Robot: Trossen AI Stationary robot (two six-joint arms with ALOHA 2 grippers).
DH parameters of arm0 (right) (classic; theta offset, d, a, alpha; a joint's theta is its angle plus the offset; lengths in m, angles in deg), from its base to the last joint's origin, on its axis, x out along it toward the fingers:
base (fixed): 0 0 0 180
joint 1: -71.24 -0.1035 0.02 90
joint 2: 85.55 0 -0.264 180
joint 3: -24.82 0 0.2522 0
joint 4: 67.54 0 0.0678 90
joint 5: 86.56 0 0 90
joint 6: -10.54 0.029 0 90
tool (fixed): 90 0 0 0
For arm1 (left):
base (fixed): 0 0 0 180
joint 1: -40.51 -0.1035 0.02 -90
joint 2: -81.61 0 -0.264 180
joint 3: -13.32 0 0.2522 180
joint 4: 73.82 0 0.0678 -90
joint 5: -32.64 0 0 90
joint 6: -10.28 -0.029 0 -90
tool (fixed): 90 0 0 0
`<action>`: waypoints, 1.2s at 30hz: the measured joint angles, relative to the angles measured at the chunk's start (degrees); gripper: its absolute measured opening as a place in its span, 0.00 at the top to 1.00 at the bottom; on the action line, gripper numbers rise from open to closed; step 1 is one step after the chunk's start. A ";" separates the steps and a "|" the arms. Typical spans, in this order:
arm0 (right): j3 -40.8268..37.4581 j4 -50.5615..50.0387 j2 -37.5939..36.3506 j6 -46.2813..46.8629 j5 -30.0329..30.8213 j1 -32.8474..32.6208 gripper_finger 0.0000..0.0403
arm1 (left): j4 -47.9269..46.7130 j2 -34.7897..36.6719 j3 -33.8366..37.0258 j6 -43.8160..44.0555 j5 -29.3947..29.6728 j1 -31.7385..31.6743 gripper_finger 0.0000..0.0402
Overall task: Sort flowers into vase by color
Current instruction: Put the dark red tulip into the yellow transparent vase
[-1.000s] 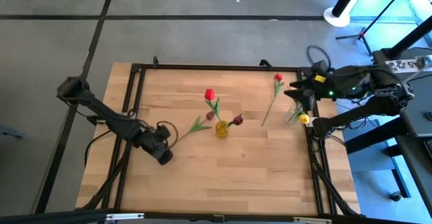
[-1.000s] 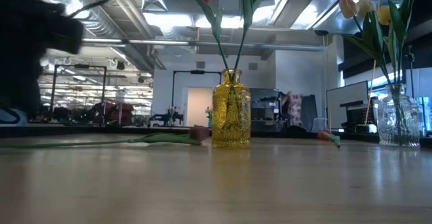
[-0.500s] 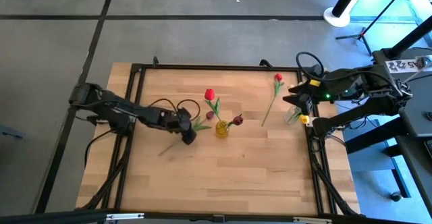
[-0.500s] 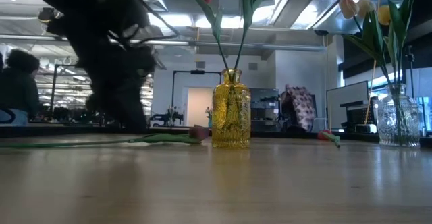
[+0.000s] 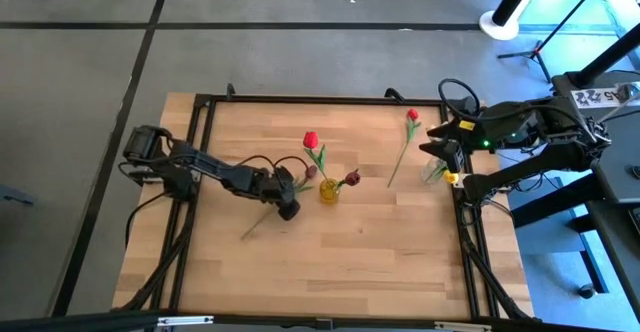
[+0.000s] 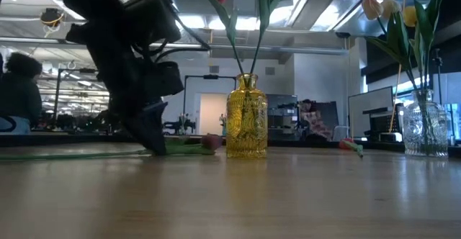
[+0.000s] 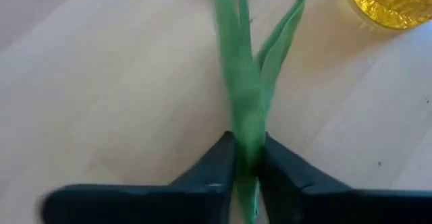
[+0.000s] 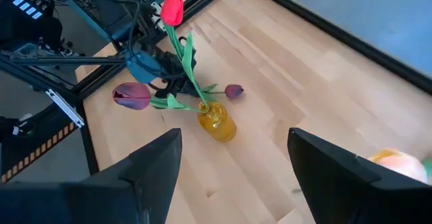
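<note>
A dark maroon tulip (image 5: 311,171) lies on the table left of the yellow vase (image 5: 328,191), with its stem end (image 5: 247,235) toward the near left. My left gripper (image 5: 287,209) is down at the table, shut on this flower's stem. The yellow vase holds a red tulip (image 5: 310,140) and a maroon tulip (image 5: 352,179). Another red tulip (image 5: 412,116) lies on the table at the far right. A clear vase (image 6: 425,128) at the right edge holds yellow and cream tulips (image 6: 389,8). My right gripper (image 5: 446,144) hovers open above it. My left gripper pinches the lying tulip's stem and leaves (image 7: 246,137) between its two fingers, about midway along the flower. The fingers (image 6: 151,142) come from above, slanting down to the table. The flower lies flat on the table, its head (image 6: 210,142) toward the yellow vase.
A black metal frame (image 5: 205,122) runs around the wooden tabletop. The near half of the table (image 5: 350,262) is bare wood. In the right wrist view the yellow vase (image 8: 216,124) stands right beside my left gripper (image 8: 154,67). A person (image 6: 18,95) shows in the room behind.
My left gripper has swung from the table's near left toward the yellow vase and come down onto the lying tulip's stem. The flower lies where it lay. My right gripper has kept still.
</note>
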 joint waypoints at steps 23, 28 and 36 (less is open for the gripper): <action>0.04 32.90 4.25 -14.36 1.13 -0.02 0.33 | -16.41 50.14 -3.63 8.85 17.95 46.98 1.00; 0.08 36.91 5.81 -16.20 1.06 -3.45 0.33 | -1.55 50.88 -6.03 -9.05 22.35 46.16 1.00; -0.02 52.43 13.57 -24.74 2.72 -11.94 0.33 | 32.13 42.23 -6.18 -40.28 22.47 30.73 1.00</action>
